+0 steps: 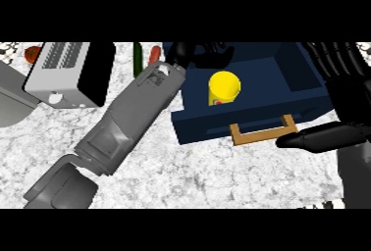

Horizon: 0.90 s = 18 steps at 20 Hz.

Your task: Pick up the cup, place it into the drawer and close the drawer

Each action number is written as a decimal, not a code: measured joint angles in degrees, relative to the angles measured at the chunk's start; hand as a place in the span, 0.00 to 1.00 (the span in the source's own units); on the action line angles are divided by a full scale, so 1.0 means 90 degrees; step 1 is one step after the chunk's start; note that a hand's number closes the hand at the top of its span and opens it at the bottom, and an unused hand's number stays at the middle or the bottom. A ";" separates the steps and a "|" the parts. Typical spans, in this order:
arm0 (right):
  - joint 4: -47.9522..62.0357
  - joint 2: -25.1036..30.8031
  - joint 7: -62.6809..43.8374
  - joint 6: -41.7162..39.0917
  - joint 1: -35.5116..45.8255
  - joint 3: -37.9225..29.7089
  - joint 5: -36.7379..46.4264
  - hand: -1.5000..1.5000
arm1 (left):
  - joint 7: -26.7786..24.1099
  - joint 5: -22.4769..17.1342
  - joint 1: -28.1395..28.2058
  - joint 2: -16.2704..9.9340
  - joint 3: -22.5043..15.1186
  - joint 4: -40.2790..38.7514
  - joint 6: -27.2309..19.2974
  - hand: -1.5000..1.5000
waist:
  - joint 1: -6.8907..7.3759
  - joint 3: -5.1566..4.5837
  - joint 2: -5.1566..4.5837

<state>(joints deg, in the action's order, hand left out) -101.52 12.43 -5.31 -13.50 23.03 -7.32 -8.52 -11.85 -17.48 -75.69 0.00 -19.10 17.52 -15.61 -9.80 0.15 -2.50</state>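
Observation:
A yellow cup (pixel 225 87) lies inside the open dark blue drawer (pixel 290 73), near its left wall. My left forearm stretches from the lower left up to the drawer. My left hand (pixel 206 54) hangs just beyond the cup, fingers relaxed and holding nothing, a small gap between them and the cup. At the drawer's right side my right hand (pixel 340 83) stands open, fingers straight up. Its thumb (pixel 319 138) points left, just right of the drawer's tan handle (pixel 264 131).
A white and black toaster (pixel 69 73) stands at the back left, with a red tomato (pixel 33 53) behind it. A green cucumber (pixel 138 59) and a red vegetable (pixel 154 54) lie left of the drawer. A grey object (pixel 11 98) fills the left edge.

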 measured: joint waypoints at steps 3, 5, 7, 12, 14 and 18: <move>-0.0028 -0.0077 -0.0001 -0.0085 0.0028 0.0159 -0.0042 0.00 | -0.0121 -0.0265 0.0130 0.0000 -0.0071 0.0090 -0.0016 0.00 | -0.0109 -0.0003 -0.0015; -0.0022 -0.0170 -0.0003 -0.0219 0.0061 0.0315 -0.0169 0.00 | -0.0255 -0.0468 0.0225 0.0000 -0.0076 0.0173 -0.0022 0.00 | -0.0159 -0.0005 -0.0032; -0.0022 -0.0219 -0.0044 -0.0440 0.0087 0.0475 -0.0372 1.00 | -0.0364 -0.0709 0.0228 0.0000 -0.0015 0.0280 -0.0018 0.00 | -0.0204 -0.0006 -0.0039; -0.0052 -0.0205 -0.0166 -0.1239 0.0079 0.0973 -0.0946 1.00 | -0.0972 -0.1320 0.0368 0.0000 0.0162 0.0614 0.0126 0.00 | -0.0172 -0.0013 -0.0022; -0.0063 -0.0070 -0.0321 -0.1590 0.0014 0.1218 -0.1045 1.00 | -0.1188 -0.1536 0.0371 0.0000 0.0227 0.0681 0.0061 0.00 | -0.0153 -0.0015 -0.0006; -0.0049 0.0462 -0.0625 -0.2241 -0.0085 0.1640 -0.0788 0.00 | -0.1581 -0.1832 0.0431 0.0000 0.0291 0.0700 -0.0083 0.00 | 0.0050 -0.0018 0.0046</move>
<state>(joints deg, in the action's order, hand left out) -101.96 16.58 -10.93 -33.67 22.27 7.44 -15.61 -26.08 -33.97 -71.82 0.00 -16.48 23.82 -16.36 -9.35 -0.02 -2.08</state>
